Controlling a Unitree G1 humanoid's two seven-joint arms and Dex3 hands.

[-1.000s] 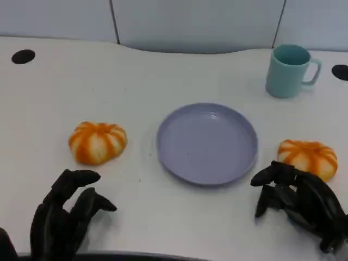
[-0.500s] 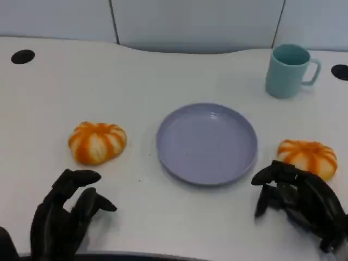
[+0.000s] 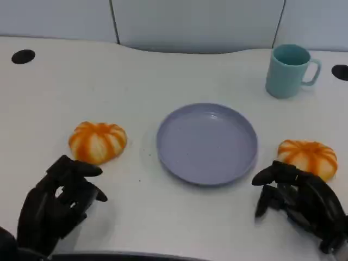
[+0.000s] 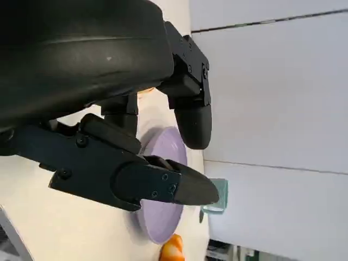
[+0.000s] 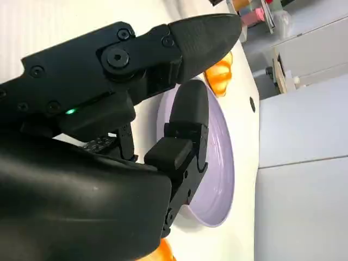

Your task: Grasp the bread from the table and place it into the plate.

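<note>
the reach was just starting: the left hand (image 3: 54, 204), empty with fingers apart, hovered near the left bread (image 3: 98, 142), needing to advance and close before carrying to the plate (image 3: 206, 142).

Teal mug (image 3: 290, 70) upright at 2 o'clock on white table (image 3: 163, 81) — handle toward 3 o'clock. Black round hole (image 3: 23, 56) at 10 o'clock edge, second hole (image 3: 340, 72) at 3 o'clock just beyond mug — pale wall panels (image 3: 190, 22) behind.
</note>
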